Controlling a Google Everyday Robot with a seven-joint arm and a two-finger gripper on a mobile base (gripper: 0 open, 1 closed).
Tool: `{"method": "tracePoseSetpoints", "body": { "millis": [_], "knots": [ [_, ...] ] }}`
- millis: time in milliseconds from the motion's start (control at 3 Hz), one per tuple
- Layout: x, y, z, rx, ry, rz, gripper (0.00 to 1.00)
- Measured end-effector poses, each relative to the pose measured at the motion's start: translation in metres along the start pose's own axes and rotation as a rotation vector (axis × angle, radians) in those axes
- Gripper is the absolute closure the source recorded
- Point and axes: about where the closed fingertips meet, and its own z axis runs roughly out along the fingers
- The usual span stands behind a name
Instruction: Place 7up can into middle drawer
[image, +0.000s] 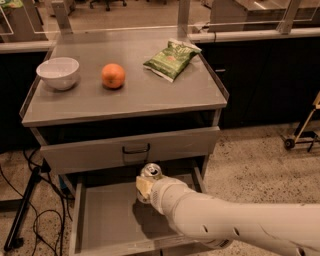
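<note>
Lab or office workspace: grey cabinet (150, 100), speckled floor (250, 155), cables (61, 215), glass partition (120, 17); gripper (145, 186) holds can (151, 171) over drawer (105, 217).

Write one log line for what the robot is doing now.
gripper: shut on 7up can | position: over open middle drawer | can: upright, not released

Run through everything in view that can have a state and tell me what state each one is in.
middle drawer: pulled open, visible floor bare.
7up can: upright, held above the middle drawer's floor.
gripper: shut on the 7up can, over the back of the middle drawer.
upper drawer: pushed in.
bowl: upright.
snack bag: lying flat.
orange: whole.
</note>
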Motion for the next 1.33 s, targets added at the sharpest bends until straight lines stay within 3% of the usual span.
{"method": "tracePoseSetpoints", "body": {
  "millis": [333,1000,1333],
  "knots": [
    [0.034,-0.011,0.031,0.056,-0.018,0.042,1.0],
    [0.043,-0.01,0.035,0.058,0.004,0.057,1.0],
    [0.08,-0.013,0.064,0.087,0.036,0.094,1.0]
  ]
}}
